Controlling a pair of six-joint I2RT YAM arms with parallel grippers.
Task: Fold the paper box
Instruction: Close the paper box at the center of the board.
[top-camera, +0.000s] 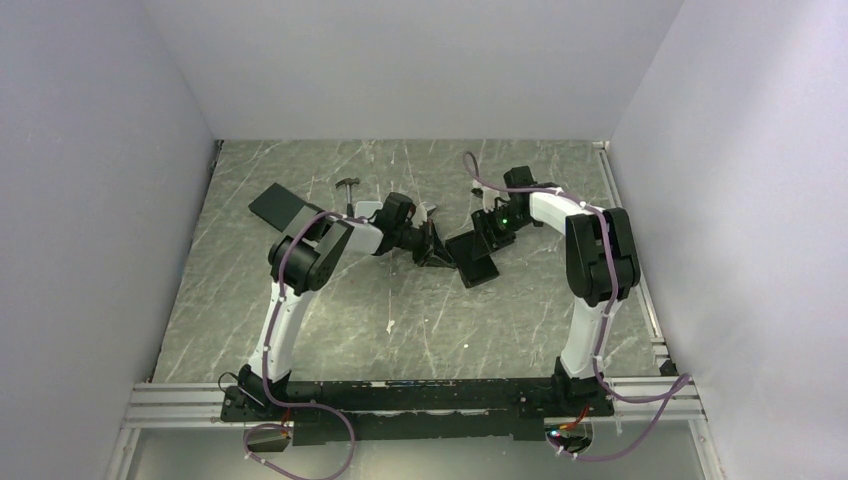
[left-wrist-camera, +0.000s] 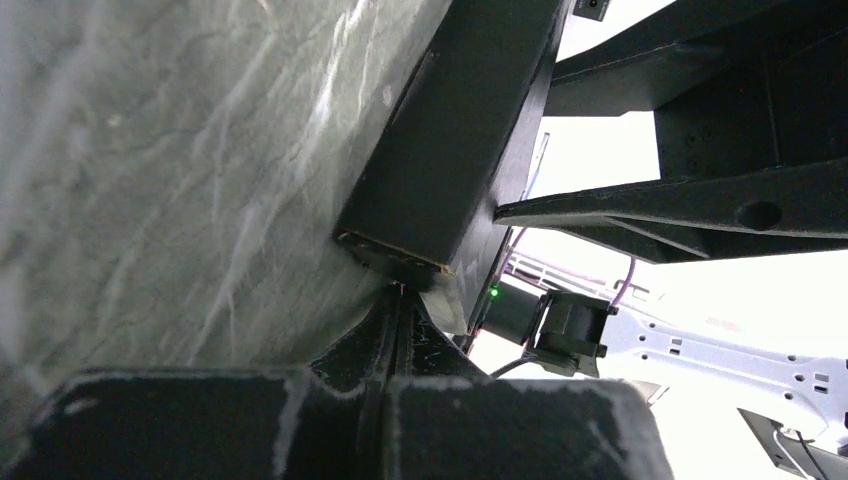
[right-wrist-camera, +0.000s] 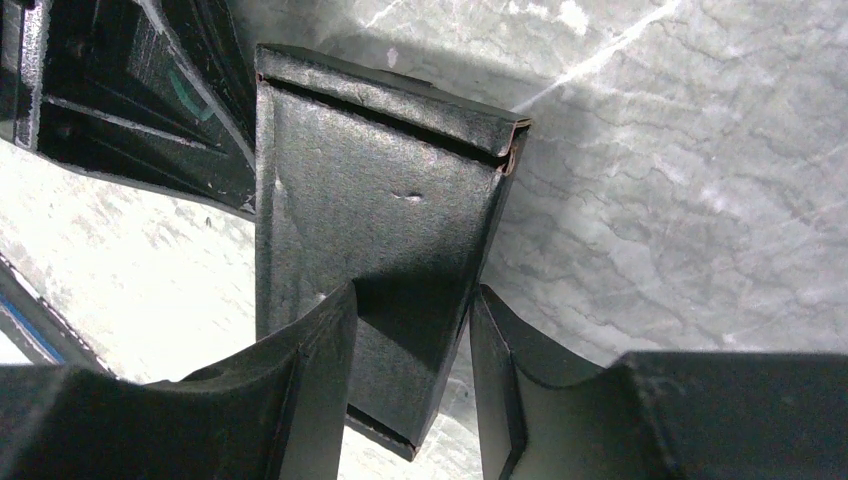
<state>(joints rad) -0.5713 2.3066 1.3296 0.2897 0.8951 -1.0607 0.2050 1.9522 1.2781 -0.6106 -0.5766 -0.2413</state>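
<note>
The right gripper (right-wrist-camera: 412, 297) presses on the paper box (right-wrist-camera: 380, 180) to hold it steady, probably so the shut left gripper (left-wrist-camera: 393, 312) can push its corner.

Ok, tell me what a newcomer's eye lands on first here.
The matte black paper box sits in the middle of the marbled table. The right claw straddles one of its panels, while the shut left claw noses up to its edge. A black slab lies apart at far left.
</note>
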